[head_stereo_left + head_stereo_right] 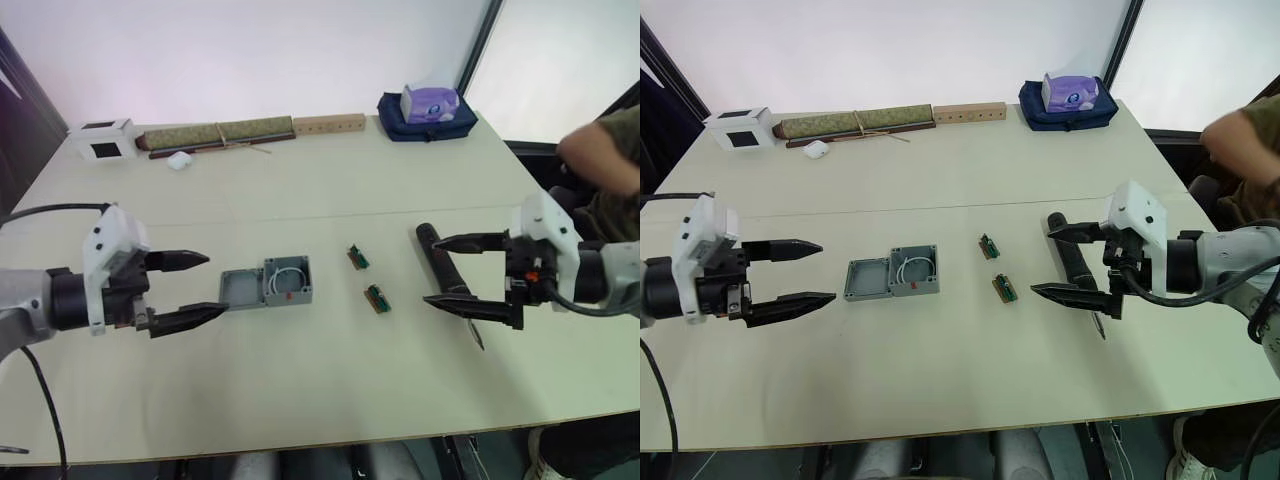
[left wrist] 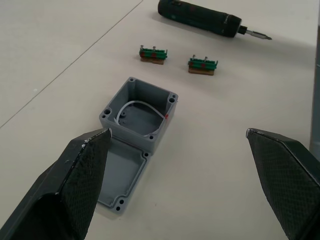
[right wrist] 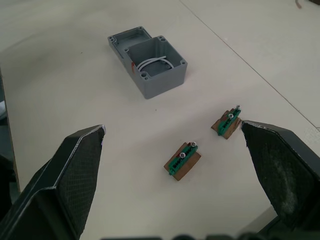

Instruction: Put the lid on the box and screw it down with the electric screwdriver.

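The lid (image 1: 240, 287) lay inner face up on the table (image 1: 320, 390), touching the left side of the box (image 1: 288, 280), not yet fitted; the box sat open-topped with a white wire coiled inside and a small red mark at its edge; the left gripper (image 1: 190, 290) hovered just left of the lid, fingers spread wide apart, holding nothing; the right gripper (image 1: 455, 272) stood on the right side of the table, fingers likewise wide apart and empty, both fingers high above the electric screwdriver (image 1: 447, 275); the screwdriver lay flat, its metal bit toward the near edge; the fingers were not touching it; between box and screwdriver lay two small green terminal boards (image 1: 358, 257), (image 1: 376, 297), apart from each other; along the far edge were a white carton (image 1: 102, 140), a long roll (image 1: 215, 133), a wooden block (image 1: 329, 124) and a dark blue pouch (image 1: 426, 118) with a purple tissue pack on it; a person's arm (image 1: 600, 160) showed at far right.
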Tool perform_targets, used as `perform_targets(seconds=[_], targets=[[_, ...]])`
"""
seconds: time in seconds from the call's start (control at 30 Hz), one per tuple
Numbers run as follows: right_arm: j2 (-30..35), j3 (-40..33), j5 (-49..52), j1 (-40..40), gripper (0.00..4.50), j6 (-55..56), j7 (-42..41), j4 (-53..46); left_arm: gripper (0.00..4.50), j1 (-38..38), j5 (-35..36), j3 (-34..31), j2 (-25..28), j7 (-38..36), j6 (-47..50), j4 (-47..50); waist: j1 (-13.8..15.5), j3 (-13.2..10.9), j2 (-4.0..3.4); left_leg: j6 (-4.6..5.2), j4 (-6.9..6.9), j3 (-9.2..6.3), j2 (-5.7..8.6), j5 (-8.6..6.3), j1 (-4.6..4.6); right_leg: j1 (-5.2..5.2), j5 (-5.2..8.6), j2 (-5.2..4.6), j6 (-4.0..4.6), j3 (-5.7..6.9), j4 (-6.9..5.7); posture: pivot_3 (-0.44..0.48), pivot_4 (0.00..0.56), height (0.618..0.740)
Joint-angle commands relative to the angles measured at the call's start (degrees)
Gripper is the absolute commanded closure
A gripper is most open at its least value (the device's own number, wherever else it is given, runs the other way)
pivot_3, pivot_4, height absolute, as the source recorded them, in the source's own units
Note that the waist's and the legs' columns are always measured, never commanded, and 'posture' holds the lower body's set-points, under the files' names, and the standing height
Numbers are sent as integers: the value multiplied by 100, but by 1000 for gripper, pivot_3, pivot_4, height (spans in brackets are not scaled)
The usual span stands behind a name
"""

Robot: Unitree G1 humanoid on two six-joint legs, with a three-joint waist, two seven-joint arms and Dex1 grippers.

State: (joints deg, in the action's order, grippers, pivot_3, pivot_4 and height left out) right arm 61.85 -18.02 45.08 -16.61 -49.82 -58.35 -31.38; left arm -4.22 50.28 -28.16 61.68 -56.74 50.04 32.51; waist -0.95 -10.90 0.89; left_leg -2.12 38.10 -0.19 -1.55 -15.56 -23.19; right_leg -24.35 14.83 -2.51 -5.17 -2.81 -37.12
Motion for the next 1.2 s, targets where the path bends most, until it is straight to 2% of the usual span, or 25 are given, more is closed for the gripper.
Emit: perform_targets(seconds=[0.03,0.23,0.4,0.5,0.57,0.9,1.07,1.1,1.13,1.2], targets=[[22,-6,166,-212,0,-48,168,-148,71,-216,-96,185,146,-128,-239,-18,-1,0,0,0,0,1,0,0,0,0,0,0,0,0,0,0,150,740],[-33,185,249,-430,0,-133,430,-158,71,-631,-457,990,228,-444,-649,-150,3,0,0,0,0,1,0,0,-2,-2,0,0,-1,-1,1,0,150,740],[-140,397,155,-607,0,-12,609,-181,71,-1179,-1224,2333,-26,-718,-1247,-293,13,0,0,0,0,1,1,0,-2,-1,-1,2,-1,-2,0,0,150,740],[-237,447,146,-686,0,17,760,-261,71,-1641,-2119,3355,-371,-776,-1775,-655,19,0,0,0,1,1,3,0,-6,-2,-8,2,-15,-3,1,0,150,740],[-281,445,167,-705,0,5,853,-318,71,-1899,-2514,3767,-611,-787,-2012,-970,19,0,1,0,3,-1,3,0,-10,-4,-10,4,-17,-3,0,0,150,740],[-344,210,324,-490,0,-102,1287,-679,71,-2792,-3757,4805,-1542,-1073,-2946,-2472,21,-1,6,1,7,-5,1,0,-15,-10,-13,8,-24,-3,-4,0,150,740],[-329,128,386,-358,0,-97,1423,-785,71,-2936,-4012,4975,-1776,-1258,-3133,-2716,15,-1,6,1,9,-3,2,0,-15,-9,-13,7,-24,-4,-5,0,150,740],[-324,104,402,-330,0,-94,1438,-802,560,-2945,-4069,5000,-1806,-1277,-3165,-2733,17,-1,6,1,9,-5,1,0,-16,-9,-13,8,-25,-3,-5,0,150,740],[-317,83,418,-307,0,-92,1454,-817,802,-2950,-4117,5016,-1835,-1293,-3194,-2756,19,-1,6,1,9,-6,1,0,-16,-9,-14,8,-24,-3,-5,0,150,740],[-304,48,443,-262,0,-82,1489,-840,1612,-2986,-4196,5045,-1903,-1349,-3257,-2817,18,0,6,1,9,-6,1,0,-15,-9,-14,8,-25,-3,-6,0,150,740]])
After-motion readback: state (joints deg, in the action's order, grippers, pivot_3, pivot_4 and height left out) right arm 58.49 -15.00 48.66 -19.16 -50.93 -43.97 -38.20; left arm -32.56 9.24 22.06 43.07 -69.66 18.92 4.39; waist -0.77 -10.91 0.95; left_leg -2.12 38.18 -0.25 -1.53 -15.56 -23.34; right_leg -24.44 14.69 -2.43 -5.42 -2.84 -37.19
